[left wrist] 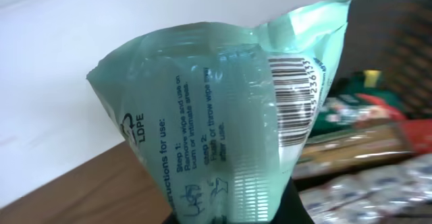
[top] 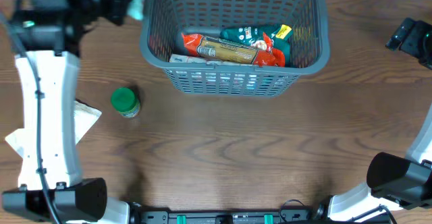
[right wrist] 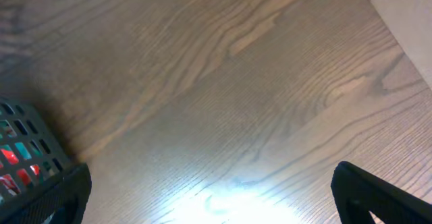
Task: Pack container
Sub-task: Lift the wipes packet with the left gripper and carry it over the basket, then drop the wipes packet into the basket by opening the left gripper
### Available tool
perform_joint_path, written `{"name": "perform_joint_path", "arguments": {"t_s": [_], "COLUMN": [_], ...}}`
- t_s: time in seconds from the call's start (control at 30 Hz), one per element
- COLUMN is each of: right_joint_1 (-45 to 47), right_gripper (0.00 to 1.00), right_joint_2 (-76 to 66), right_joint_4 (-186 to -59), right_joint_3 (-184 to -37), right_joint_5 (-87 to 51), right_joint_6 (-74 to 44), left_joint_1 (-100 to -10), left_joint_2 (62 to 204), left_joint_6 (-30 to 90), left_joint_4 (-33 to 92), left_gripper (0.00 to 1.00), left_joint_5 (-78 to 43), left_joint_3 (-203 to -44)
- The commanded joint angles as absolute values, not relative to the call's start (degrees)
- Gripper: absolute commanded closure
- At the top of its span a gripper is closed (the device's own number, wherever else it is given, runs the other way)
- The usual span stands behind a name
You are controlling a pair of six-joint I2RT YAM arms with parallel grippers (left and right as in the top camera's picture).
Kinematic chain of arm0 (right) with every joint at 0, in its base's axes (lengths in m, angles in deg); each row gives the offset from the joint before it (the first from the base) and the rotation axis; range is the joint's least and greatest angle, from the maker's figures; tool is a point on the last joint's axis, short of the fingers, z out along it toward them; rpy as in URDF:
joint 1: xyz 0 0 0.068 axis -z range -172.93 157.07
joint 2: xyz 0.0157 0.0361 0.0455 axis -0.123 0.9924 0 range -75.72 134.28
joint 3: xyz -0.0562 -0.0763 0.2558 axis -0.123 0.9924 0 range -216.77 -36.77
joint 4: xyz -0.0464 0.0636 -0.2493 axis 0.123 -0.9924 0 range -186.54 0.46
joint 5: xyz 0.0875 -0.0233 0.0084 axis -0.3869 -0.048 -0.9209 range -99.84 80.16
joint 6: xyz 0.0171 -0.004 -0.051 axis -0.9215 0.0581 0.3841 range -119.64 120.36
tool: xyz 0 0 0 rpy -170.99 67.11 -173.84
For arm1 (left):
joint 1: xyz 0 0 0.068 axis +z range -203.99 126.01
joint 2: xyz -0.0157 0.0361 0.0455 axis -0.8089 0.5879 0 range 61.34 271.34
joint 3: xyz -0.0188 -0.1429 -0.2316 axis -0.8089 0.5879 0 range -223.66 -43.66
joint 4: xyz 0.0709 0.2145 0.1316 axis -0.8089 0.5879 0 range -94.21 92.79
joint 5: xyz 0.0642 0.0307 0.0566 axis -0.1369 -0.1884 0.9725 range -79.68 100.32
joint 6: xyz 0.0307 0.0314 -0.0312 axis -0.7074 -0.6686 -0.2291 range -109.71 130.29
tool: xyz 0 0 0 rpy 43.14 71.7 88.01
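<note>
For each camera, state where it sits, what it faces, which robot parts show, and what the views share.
Overhead: above the table, facing down on container; both arms show.
Left wrist: on left gripper, facing the wipes packet it grips.
Right wrist: looks down at table past open right gripper.
Shared: all show the container.

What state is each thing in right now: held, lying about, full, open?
container: upright on the table, partly filled with packets.
wipes pack: gripped, outside the container.
left gripper: shut on the wipes pack.
right gripper: open, empty, over the table.
green-lidded jar: on the table, lid on.
white wrapper: lying partly under the left arm.
</note>
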State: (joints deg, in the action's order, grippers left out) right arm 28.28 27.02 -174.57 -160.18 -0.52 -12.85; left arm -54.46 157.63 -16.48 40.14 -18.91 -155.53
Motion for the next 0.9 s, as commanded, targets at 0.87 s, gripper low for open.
{"name": "perform_joint_path", "arguments": {"t_s": [0.87], "right_joint_1": [28.6], "right_gripper": [0.01], "right_joint_2": [27.0], "right_joint_4": [-174.6], "right_joint_3": [-160.2], "right_joint_5": [0.2], "right_joint_6": [-13.3], "left_joint_1": [-74.8], "left_joint_2": [172.5], "left_joint_6": [-15.5], "left_joint_4": [43.2], "left_gripper": [0.94], "left_joint_5": [-11.0], "left_joint_3": [-156.1]}}
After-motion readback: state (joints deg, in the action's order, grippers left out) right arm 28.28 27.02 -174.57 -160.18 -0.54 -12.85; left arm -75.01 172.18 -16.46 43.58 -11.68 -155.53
